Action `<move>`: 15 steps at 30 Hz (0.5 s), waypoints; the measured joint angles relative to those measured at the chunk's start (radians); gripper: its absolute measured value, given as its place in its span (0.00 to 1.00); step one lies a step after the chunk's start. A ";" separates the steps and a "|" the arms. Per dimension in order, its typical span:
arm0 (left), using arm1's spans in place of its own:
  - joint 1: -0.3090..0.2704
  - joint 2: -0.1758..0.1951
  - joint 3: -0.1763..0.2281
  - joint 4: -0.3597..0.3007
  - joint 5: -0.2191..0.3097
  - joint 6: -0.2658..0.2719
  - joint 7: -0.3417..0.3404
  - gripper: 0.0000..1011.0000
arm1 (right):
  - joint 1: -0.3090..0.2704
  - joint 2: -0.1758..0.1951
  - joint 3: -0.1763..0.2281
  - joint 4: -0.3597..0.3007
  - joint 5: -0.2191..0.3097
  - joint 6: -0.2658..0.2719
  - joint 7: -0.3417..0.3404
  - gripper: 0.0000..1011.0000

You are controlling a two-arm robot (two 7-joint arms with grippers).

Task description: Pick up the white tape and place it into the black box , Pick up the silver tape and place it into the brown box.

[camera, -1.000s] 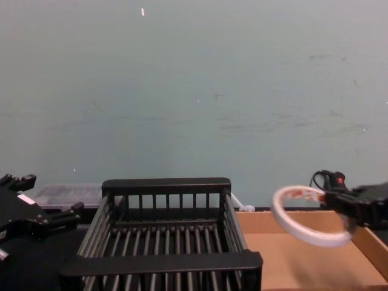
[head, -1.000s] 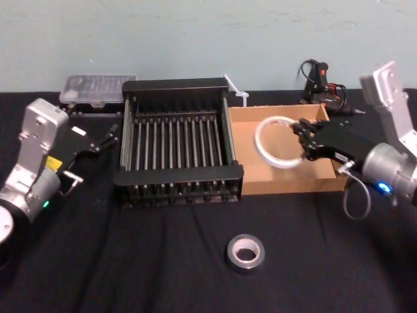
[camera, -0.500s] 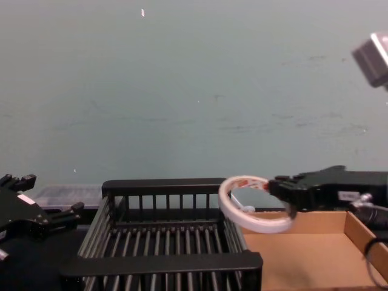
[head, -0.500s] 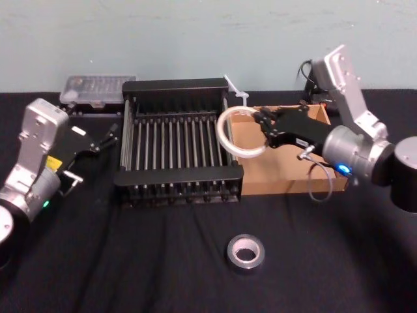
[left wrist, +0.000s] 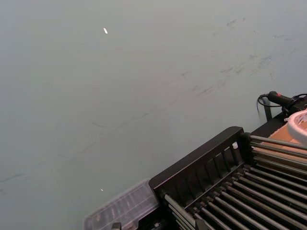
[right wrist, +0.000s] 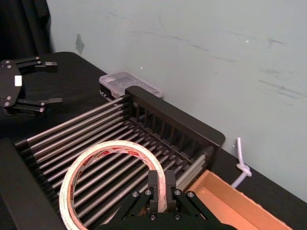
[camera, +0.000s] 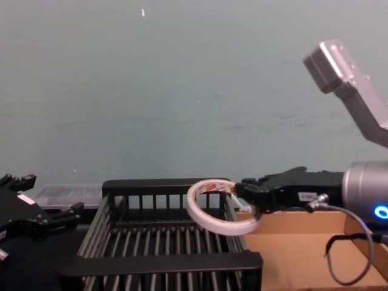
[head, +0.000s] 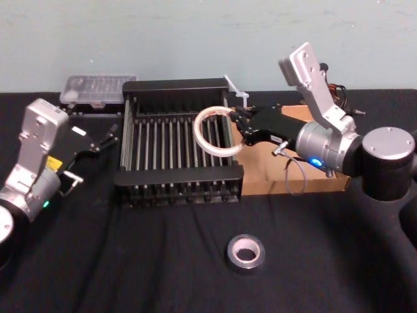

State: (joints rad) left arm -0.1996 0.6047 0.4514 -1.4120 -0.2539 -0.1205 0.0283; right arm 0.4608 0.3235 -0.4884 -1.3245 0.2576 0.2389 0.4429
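My right gripper (head: 240,128) is shut on the white tape (head: 197,130), a thin wide ring held up in the air. The ring hangs over the right part of the black box (head: 176,85), seen from the side as white tape (camera: 212,225) above the box's bars (camera: 163,262). In the right wrist view the fingers (right wrist: 154,179) pinch the band of the tape (right wrist: 110,146). The brown box (head: 267,179) sits right of the black box, partly behind the arm. The silver tape (head: 245,253) lies flat on the black cloth in front. My left gripper (head: 107,137) rests open, left of the black box.
A clear plastic case (head: 98,88) lies behind the black box's left corner. A white cable tie (head: 236,91) sticks up at its back right corner. A black tool with cables (left wrist: 280,98) sits behind the brown box. The cloth around the silver tape is free.
My right gripper has carried the white tape leftward, from above the brown box to above the right side of the black box. The left arm and silver tape have not moved.
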 joint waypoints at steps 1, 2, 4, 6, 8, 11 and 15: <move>0.000 0.000 0.000 0.000 0.000 0.000 0.000 0.99 | 0.006 -0.006 -0.006 0.008 -0.004 -0.003 0.003 0.09; 0.000 0.000 0.000 0.000 0.000 0.000 0.000 0.99 | 0.009 -0.008 -0.008 0.012 -0.005 -0.005 0.004 0.09; 0.000 0.000 0.000 0.000 0.000 0.000 0.000 0.99 | 0.015 -0.014 -0.013 0.020 -0.008 -0.008 0.006 0.09; 0.000 0.000 0.000 0.000 0.000 0.000 0.000 0.99 | 0.024 -0.023 -0.019 0.033 -0.013 -0.013 0.008 0.09; 0.000 0.000 0.000 0.000 0.000 0.000 0.000 0.99 | 0.030 -0.031 -0.023 0.045 -0.016 -0.017 0.009 0.09; 0.000 0.000 0.000 0.000 0.000 0.000 0.000 0.99 | 0.038 -0.043 -0.026 0.059 -0.019 -0.023 0.008 0.09; 0.000 0.000 0.000 0.000 0.000 0.000 0.000 0.99 | 0.041 -0.048 -0.027 0.065 -0.021 -0.026 0.005 0.09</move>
State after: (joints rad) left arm -0.1995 0.6047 0.4514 -1.4120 -0.2539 -0.1205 0.0283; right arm 0.5020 0.2755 -0.5152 -1.2595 0.2362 0.2131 0.4478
